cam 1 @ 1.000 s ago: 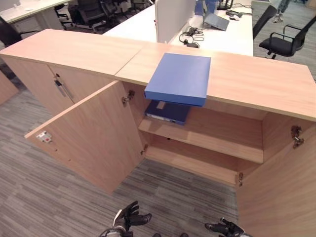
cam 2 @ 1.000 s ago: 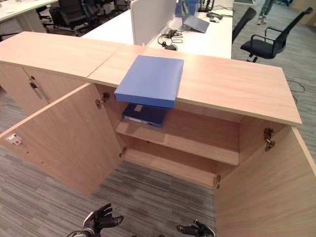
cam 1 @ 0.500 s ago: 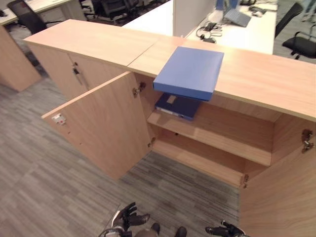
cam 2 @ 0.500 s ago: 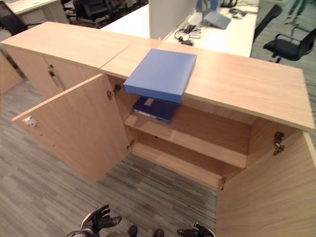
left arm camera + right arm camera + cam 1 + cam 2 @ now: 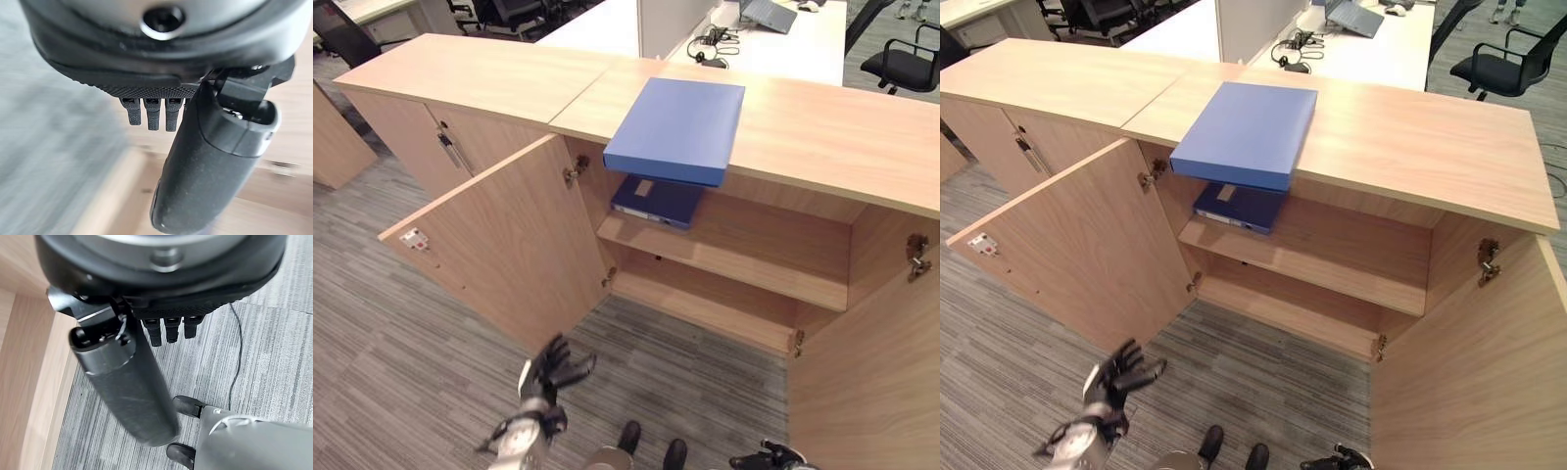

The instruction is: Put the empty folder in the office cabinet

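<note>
A light blue folder (image 5: 677,127) lies flat on top of the wooden office cabinet (image 5: 822,147), its near end jutting over the front edge. Just below it, a darker blue folder (image 5: 658,201) lies on the cabinet's upper shelf (image 5: 754,250). Both cabinet doors stand open. My left hand (image 5: 548,364) is raised low in front of the left door (image 5: 499,245), fingers spread and holding nothing, well short of the folder. My right hand (image 5: 766,457) hangs low by the right door (image 5: 867,382), its fingers (image 5: 168,328) straight and empty.
A closed cabinet (image 5: 431,147) adjoins on the left. The lower shelf (image 5: 705,308) is bare. White desks (image 5: 783,39) with a screen divider and cables stand behind the cabinet, with black office chairs (image 5: 901,64) at the back right. Grey carpet (image 5: 401,372) covers the floor.
My left hand has risen and moved forward toward the left door, fingers still spread. The right hand stays low. The camera has shifted, so the whole scene sits differently.
</note>
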Robot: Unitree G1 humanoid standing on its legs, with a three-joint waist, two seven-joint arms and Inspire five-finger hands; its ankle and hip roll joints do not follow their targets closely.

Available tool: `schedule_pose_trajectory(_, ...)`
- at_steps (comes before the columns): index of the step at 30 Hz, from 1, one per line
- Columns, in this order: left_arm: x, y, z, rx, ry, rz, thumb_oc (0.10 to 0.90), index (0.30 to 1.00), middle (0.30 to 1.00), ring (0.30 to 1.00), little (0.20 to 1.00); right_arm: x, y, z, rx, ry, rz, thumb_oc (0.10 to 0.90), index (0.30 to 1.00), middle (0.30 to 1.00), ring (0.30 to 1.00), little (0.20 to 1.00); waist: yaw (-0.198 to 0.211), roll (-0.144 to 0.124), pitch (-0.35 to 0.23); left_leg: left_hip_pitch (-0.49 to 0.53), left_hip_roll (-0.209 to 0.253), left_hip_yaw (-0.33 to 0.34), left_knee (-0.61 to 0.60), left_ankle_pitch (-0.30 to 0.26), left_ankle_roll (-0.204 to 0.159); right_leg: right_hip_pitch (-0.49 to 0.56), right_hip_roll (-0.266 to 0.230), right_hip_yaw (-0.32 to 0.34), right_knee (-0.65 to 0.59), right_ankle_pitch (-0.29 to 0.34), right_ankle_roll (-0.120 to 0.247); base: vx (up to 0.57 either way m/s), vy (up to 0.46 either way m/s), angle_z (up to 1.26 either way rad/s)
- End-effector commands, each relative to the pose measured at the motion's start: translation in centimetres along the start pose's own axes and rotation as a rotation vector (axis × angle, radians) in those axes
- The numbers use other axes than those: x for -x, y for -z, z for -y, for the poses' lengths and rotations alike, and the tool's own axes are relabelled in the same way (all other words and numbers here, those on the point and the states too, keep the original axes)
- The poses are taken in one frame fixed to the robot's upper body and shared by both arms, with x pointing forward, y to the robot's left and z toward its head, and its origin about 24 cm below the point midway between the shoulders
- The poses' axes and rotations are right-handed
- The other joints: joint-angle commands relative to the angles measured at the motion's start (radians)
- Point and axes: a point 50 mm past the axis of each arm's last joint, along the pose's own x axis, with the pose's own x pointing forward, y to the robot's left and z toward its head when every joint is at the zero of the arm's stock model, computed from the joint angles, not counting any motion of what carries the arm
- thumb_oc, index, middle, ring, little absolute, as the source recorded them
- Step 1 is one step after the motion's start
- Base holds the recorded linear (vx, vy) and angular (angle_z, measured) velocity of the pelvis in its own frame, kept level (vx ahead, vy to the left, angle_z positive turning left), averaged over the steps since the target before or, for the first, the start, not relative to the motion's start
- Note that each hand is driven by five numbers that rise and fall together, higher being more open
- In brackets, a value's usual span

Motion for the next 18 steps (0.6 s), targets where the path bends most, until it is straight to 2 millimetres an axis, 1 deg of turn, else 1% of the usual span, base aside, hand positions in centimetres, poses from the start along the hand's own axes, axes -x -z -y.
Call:
schedule_pose_trajectory(1, -0.7, -7.7, -3.8, -0.246, -0.231, 0.397, 0.800, 0.900, 0.900, 0.900, 0.900, 0.0, -0.2, -1.2, 0.033, -0.019, 0.034, 0.800, 0.900, 0.900, 0.900, 0.900, 0.017, -0.025, -0.083, -0.042, -0.053, -0.003, -0.016, -0.037, 0.023, 0.071, -0.056, 0.078, -0.001, -0.052, 0.139, 0.04, 0.015, -0.17)
schedule_pose_trajectory(4, -0.5, -12.0, -4.6, -0.461, -0.409, 0.614, 0.800, 0.900, 0.900, 0.900, 0.900, 0.1, 0.6, -2.1, 0.060, -0.031, 0.026, 0.800, 0.900, 0.900, 0.900, 0.900, 0.008, -0.041, -0.095, -0.021, -0.054, 0.016, -0.016, -0.054, 0.027, 0.078, -0.060, 0.091, -0.001, -0.054, 0.146, 0.05, 0.028, -0.14)
schedule_pose_trajectory(5, 0.0, -14.1, -4.7, -0.571, -0.486, 0.734, 0.800, 0.900, 0.900, 0.900, 0.900, 0.2, 1.1, -2.3, 0.074, -0.030, 0.020, 0.800, 0.900, 0.900, 0.900, 0.900, -0.001, -0.045, -0.104, -0.012, -0.053, 0.025, -0.016, -0.062, 0.029, 0.082, -0.063, 0.098, -0.001, -0.054, 0.150, 0.05, 0.027, -0.10)
schedule_pose_trajectory(6, 0.0, -14.1, -4.6, -0.576, -0.489, 0.735, 0.800, 0.900, 0.900, 0.900, 0.900, 0.2, 1.2, -2.4, 0.074, -0.032, 0.021, 0.800, 0.900, 0.900, 0.900, 0.900, 0.000, -0.047, -0.103, -0.011, -0.053, 0.026, -0.016, -0.063, 0.029, 0.083, -0.063, 0.099, -0.001, -0.055, 0.150, 0.05, 0.026, -0.24)
schedule_pose_trajectory(8, 0.7, -16.4, -4.2, -0.710, -0.575, 0.875, 0.800, 0.900, 0.900, 0.900, 0.900, 0.2, 1.6, -2.8, 0.087, -0.031, 0.018, 0.800, 0.900, 0.900, 0.900, 0.900, -0.011, -0.053, -0.114, 0.001, -0.053, 0.039, -0.016, -0.075, 0.033, 0.087, -0.068, 0.108, -0.001, -0.054, 0.155, 0.05, 0.036, -0.20)
schedule_pose_trajectory(9, 1.0, -17.1, -3.8, -0.731, -0.645, 0.922, 0.800, 0.900, 0.900, 0.900, 0.900, 0.3, 1.8, -3.3, 0.101, -0.034, 0.017, 0.800, 0.900, 0.900, 0.900, 0.900, -0.021, -0.056, -0.124, 0.011, -0.053, 0.047, -0.016, -0.084, 0.036, 0.086, -0.071, 0.119, -0.001, -0.051, 0.157, 0.06, 0.039, -0.18)
schedule_pose_trajectory(12, 0.9, -17.5, -3.1, -0.749, -0.660, 0.951, 0.800, 0.900, 0.900, 0.900, 0.900, 0.3, 2.1, -3.3, 0.106, -0.028, 0.010, 0.800, 0.900, 0.900, 0.900, 0.900, -0.028, -0.057, -0.134, 0.014, -0.054, 0.053, -0.016, -0.090, 0.038, 0.085, -0.073, 0.124, -0.001, -0.051, 0.161, 0.02, 0.018, -0.22)
schedule_pose_trajectory(13, 1.0, -18.0, -2.8, -0.767, -0.664, 0.979, 0.800, 0.900, 0.900, 0.900, 0.900, 0.3, 2.2, -3.3, 0.112, -0.029, 0.006, 0.800, 0.900, 0.900, 0.900, 0.900, -0.031, -0.056, -0.138, 0.016, -0.053, 0.057, -0.016, -0.092, 0.039, 0.086, -0.073, 0.125, -0.001, -0.051, 0.162, 0.01, 0.022, -0.06)
schedule_pose_trajectory(14, 1.0, -19.1, -2.2, -0.821, -0.663, 1.039, 0.800, 0.900, 0.900, 0.900, 0.900, 0.3, 2.4, -3.2, 0.128, -0.032, -0.001, 0.800, 0.900, 0.900, 0.900, 0.900, -0.039, -0.054, -0.141, 0.019, -0.052, 0.061, -0.016, -0.095, 0.039, 0.085, -0.073, 0.129, -0.001, -0.050, 0.163, 0.01, 0.019, -0.08)
schedule_pose_trajectory(15, 1.1, -19.8, -2.0, -0.850, -0.658, 1.071, 0.800, 0.900, 0.900, 0.900, 0.900, 0.3, 2.5, -3.2, 0.136, -0.034, -0.006, 0.800, 0.900, 0.900, 0.900, 0.900, -0.042, -0.053, -0.144, 0.021, -0.052, 0.063, -0.016, -0.098, 0.040, 0.085, -0.072, 0.132, -0.001, -0.050, 0.163, 0.01, 0.022, -0.11)
schedule_pose_trajectory(16, 1.1, -20.5, -1.3, -0.899, -0.628, 1.113, 0.800, 0.900, 0.900, 0.900, 0.900, 0.3, 2.7, -3.0, 0.152, -0.035, -0.011, 0.800, 0.900, 0.900, 0.900, 0.900, -0.051, -0.050, -0.148, 0.024, -0.051, 0.067, -0.016, -0.100, 0.041, 0.085, -0.073, 0.136, -0.001, -0.049, 0.164, 0.01, 0.019, -0.12)
schedule_pose_trajectory(18, 1.0, -21.4, 0.0, -0.951, -0.557, 1.167, 0.800, 0.900, 0.900, 0.900, 0.900, 0.3, 2.7, -2.9, 0.174, -0.040, -0.014, 0.800, 0.900, 0.900, 0.900, 0.900, -0.061, -0.046, -0.153, 0.029, -0.050, 0.072, -0.016, -0.103, 0.041, 0.087, -0.073, 0.141, -0.001, -0.047, 0.165, 0.01, 0.017, -0.10)
